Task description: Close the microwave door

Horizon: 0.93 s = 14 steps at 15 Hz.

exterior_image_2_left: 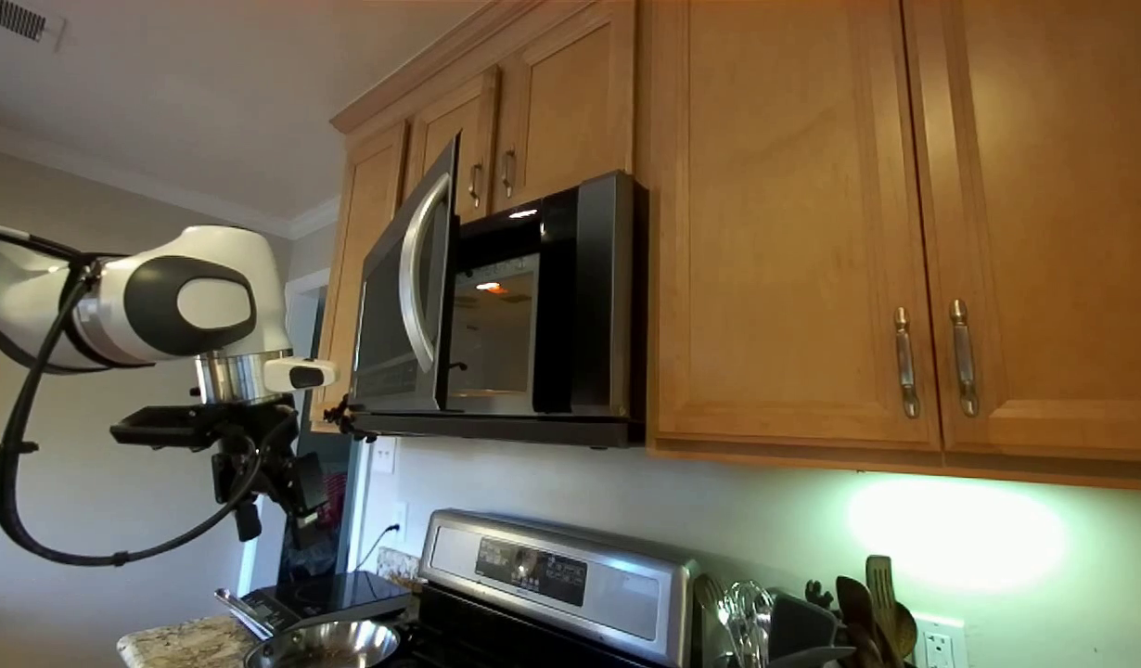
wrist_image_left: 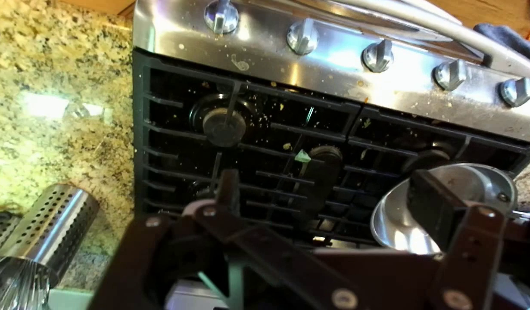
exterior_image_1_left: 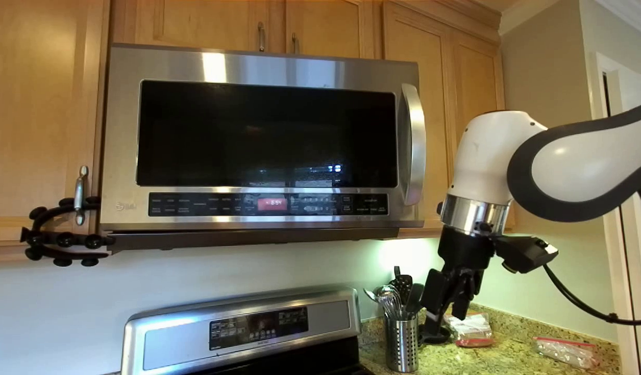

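Observation:
The microwave door [exterior_image_1_left: 268,135] is a steel-framed panel with a dark glass window and a curved bar handle [exterior_image_1_left: 415,146] at its right edge. In an exterior view the door [exterior_image_2_left: 385,306] stands swung out at an angle from the microwave body [exterior_image_2_left: 603,306], with the inside showing behind it. The handle [exterior_image_2_left: 413,269] shows there too. My gripper [exterior_image_1_left: 446,312] is open and empty, pointing down, below the door's height and apart from it. It also shows in an exterior view [exterior_image_2_left: 278,527]. In the wrist view its fingers [wrist_image_left: 329,193] are wide apart above the stove; the door is out of view.
The stove [wrist_image_left: 291,129] lies below, with a steel pan [wrist_image_left: 394,215] on it. A utensil holder [exterior_image_1_left: 402,344] stands beside the stove. Wooden cabinets [exterior_image_2_left: 793,213] flank the microwave. A black knobbed flexible stand [exterior_image_1_left: 65,239] hangs at the microwave's lower left corner.

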Each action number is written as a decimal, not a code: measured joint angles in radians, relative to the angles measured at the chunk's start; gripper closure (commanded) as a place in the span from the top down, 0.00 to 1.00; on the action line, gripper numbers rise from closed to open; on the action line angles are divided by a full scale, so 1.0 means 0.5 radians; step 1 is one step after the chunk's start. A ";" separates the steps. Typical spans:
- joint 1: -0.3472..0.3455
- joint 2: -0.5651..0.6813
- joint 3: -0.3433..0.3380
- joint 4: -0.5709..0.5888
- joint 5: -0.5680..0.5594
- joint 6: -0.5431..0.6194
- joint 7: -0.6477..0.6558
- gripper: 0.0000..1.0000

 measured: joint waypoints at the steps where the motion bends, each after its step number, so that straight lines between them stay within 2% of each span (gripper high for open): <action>1: -0.010 -0.018 0.005 0.039 -0.035 -0.028 0.007 0.72; 11: -0.244 -0.144 0.083 0.464 -0.444 -0.098 0.080 0.07; 14: -0.293 -0.124 0.085 0.558 -0.524 -0.082 0.080 0.01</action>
